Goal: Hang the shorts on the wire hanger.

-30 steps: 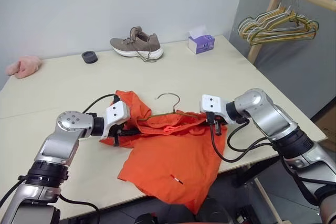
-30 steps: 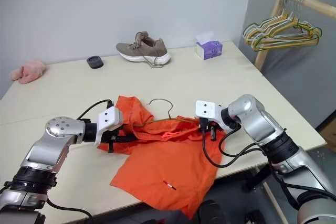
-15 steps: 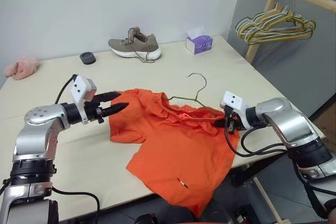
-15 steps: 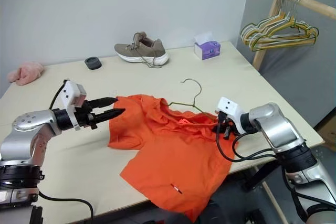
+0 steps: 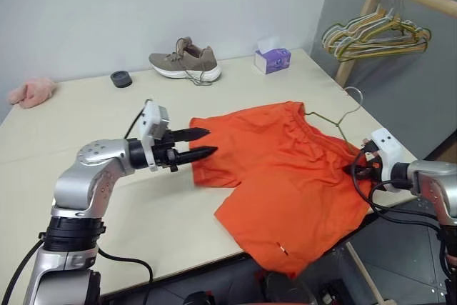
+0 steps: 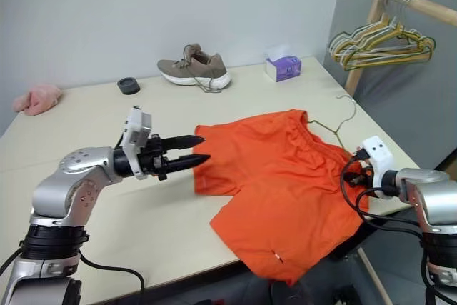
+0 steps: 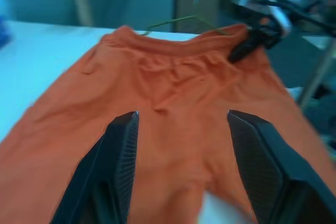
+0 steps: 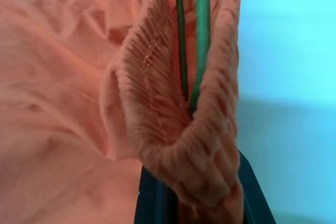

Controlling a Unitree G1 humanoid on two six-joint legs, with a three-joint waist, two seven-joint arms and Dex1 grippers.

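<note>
Your right tool (image 6: 355, 170), clamping the shorts (image 6: 285, 176) waistband over the wire hanger (image 6: 335, 128) at 3 o'clock, must stay tight; bring your released left tool (image 6: 201, 150) to the free waistband end.

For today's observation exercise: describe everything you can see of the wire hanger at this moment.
The wire hanger is thin, dark olive-green wire with a curved hook. Its hook and parts of both sloping arms stick out beyond the gathered waistband of the orange shorts, near the table's right edge; the rest is hidden inside the fabric. In the right wrist view two wire strands run into the waistband fold, which the right gripper pinches shut.
</note>
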